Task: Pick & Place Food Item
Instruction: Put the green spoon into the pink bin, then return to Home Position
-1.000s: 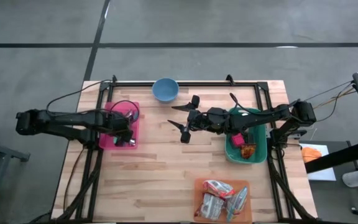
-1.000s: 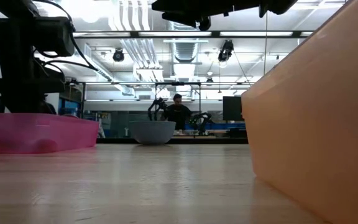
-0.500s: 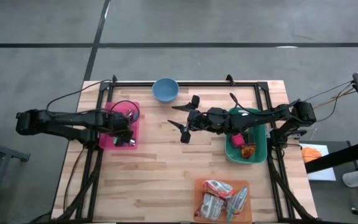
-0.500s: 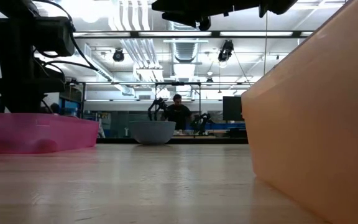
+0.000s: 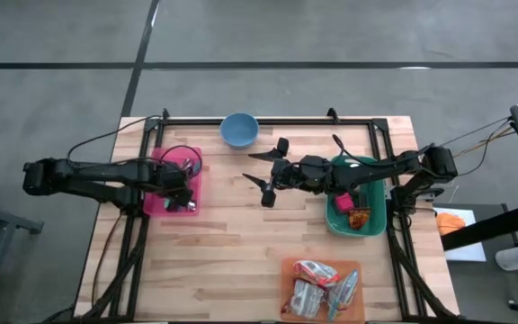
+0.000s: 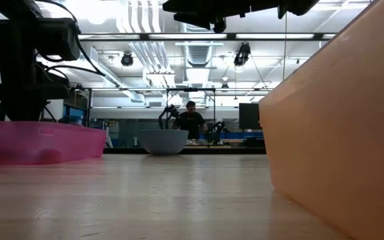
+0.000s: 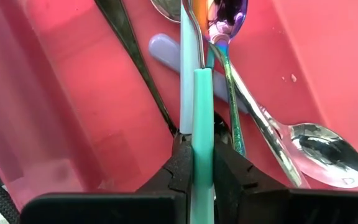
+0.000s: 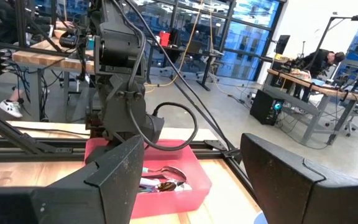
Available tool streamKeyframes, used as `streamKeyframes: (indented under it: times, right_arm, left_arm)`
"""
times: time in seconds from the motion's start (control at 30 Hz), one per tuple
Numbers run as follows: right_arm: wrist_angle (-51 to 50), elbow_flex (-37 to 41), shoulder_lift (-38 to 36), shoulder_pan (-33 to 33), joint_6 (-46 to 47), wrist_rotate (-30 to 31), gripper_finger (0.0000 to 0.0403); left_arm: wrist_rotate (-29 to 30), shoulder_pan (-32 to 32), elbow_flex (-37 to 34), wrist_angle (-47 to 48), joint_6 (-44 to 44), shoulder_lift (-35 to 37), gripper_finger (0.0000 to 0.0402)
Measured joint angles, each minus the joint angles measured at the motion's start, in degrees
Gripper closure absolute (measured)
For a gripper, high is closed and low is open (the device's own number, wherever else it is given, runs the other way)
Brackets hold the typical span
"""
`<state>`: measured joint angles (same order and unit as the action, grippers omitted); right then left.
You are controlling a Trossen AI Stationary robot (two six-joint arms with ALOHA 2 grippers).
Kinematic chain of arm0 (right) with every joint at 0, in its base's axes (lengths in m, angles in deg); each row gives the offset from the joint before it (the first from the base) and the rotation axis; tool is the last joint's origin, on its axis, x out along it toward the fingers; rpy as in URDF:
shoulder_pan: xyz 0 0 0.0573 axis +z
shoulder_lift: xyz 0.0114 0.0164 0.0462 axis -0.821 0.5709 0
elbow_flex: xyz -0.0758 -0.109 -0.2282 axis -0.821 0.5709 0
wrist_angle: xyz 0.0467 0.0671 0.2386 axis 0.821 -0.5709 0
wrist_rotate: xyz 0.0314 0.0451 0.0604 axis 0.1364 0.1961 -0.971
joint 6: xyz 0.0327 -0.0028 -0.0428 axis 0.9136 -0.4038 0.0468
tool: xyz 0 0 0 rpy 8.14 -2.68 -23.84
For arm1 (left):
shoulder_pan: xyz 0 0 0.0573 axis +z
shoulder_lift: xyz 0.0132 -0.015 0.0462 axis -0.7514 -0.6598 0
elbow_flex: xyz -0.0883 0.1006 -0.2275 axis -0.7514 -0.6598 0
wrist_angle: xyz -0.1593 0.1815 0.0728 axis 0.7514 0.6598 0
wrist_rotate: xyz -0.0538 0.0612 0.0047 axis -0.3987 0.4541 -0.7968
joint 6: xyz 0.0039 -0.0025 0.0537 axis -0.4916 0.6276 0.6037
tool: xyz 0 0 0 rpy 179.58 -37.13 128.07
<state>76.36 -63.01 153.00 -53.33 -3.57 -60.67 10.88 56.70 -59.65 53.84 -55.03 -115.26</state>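
In the high view, food packets (image 5: 320,286) lie in an orange tray (image 5: 288,270) at the table's near edge. More food (image 5: 358,218) sits in a green bin (image 5: 378,184) on the right. My left gripper (image 7: 202,140) reaches down into a pink bin (image 5: 156,205) on the left. It is shut on a teal utensil handle (image 7: 202,99) among spoons (image 7: 316,146). My right gripper (image 5: 257,171) hangs open and level over the table's middle, left of the green bin, with nothing between its fingers (image 8: 120,168). My left gripper pinches the teal handle (image 7: 202,127) between its two fingers (image 7: 180,165), coming steeply from above. The handle runs straight out from between the fingertips, beside a pale blue handle (image 7: 186,74). Whether its far end rests on the bin floor I cannot tell.
A blue bowl (image 5: 239,129) stands at the table's far edge. A black frame (image 5: 268,121) runs around the table top. In the low view the orange tray's wall (image 6: 339,133) fills the right. A person (image 6: 191,120) works far behind the table.
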Motion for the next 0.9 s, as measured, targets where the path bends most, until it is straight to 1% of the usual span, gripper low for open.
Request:
streamKeyframes:
  times: [0.07,0.13,0.37,0.5,0.63,0.77,0.9]
  right_arm:
    - [0.0,0.0,0.0,0.0,0.0,0.0,0.0138]
    - [0.0,0.0,0.0,0.0,0.0,0.0,0.0138]
    - [0.0,0.0,0.0,0.0,0.0,0.0,0.0138]
    - [0.0,0.0,0.0,0.0,0.0,0.0,0.0138]
    - [0.0,0.0,0.0,0.0,0.0,0.0,0.0138]
    - [0.0,0.0,0.0,0.0,0.0,0.0,0.0138]
    - [0.0,0.0,0.0,0.0,0.0,0.0,0.0138]
  left_arm:
    - [0.0,0.0,0.0,-0.1,0.0,0.0,0.0357]
    - [0.0,0.0,0.0,-0.1,0.0,0.0,0.0337]
    - [0.0,0.0,0.0,-0.4,-0.1,0.0,0.0244]
    - [0.0,0.0,0.0,-1.2,-1.0,0.0,0.0205]
    - [0.0,0.0,0.4,-1.4,-1.2,0.0,0.0189]
    - [-0.5,0.0,2.7,-2.1,-1.5,0.2,0.0188]
    - [-0.5,-0.6,6.1,-2.2,1.3,0.5,0.0188]
